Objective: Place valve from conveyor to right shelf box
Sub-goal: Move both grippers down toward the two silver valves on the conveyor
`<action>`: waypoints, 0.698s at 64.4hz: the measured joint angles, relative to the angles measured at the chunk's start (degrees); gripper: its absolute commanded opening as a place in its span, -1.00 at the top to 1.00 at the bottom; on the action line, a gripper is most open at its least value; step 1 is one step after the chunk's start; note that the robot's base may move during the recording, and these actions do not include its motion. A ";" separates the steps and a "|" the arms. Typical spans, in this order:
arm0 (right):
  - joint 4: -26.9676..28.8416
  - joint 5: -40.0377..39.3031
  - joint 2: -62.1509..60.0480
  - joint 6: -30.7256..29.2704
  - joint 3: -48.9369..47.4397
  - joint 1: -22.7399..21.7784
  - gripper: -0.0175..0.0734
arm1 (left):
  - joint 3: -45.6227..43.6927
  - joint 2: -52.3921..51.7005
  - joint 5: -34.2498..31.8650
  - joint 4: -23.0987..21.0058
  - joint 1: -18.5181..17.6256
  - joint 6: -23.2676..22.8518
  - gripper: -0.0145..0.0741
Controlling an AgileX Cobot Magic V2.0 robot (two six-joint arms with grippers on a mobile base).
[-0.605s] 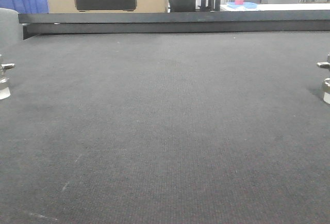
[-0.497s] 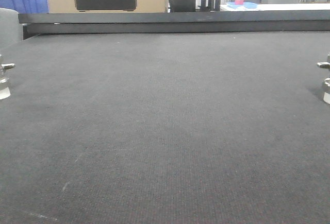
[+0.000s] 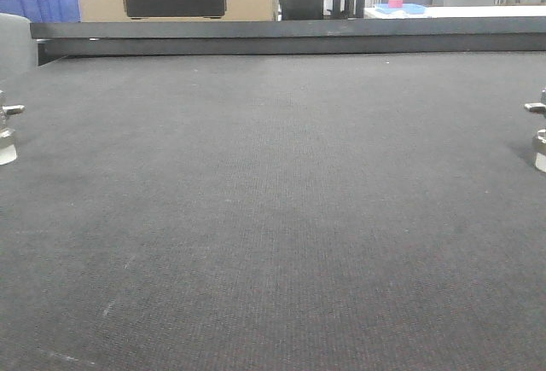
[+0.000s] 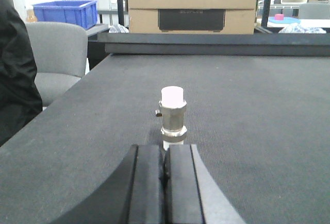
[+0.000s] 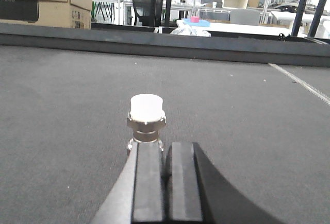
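Operator: Left valve (image 4: pixel 172 113), position and orientation?

Technician: It stood upright on the conveyor (image 3: pixel 273 217), near the left edge. Long axis was vertical, white cap (image 4: pixel 172 96) uppermost, and its side stub (image 4: pixel 158 113) pointed left in the left wrist view.

Operator: Left pincer (image 4: pixel 165 154)?

Technician: Fully closed, pads together, gripping nothing. The valve stood just beyond its tips.

Operator: Right valve (image 5: pixel 147 118)?

Technician: Upright on the conveyor near the right edge, axis vertical, cap uppermost.

Operator: Right pincer (image 5: pixel 165 152)?

Technician: Closed and empty, with its tips at the valve's base. Contact could not be determined.
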 measured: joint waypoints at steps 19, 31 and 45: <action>0.00 -4.78 0.00 0.00 0.00 0.00 0.97 | 0.14 0.00 -5.61 -1.13 0.00 0.00 0.92; 0.00 -5.87 -0.06 0.00 -3.46 0.00 0.97 | -3.12 0.00 -7.38 -3.10 0.00 0.00 0.92; 0.00 4.54 1.52 0.00 -20.56 0.00 0.65 | -20.65 6.04 5.27 -3.00 0.00 0.00 0.69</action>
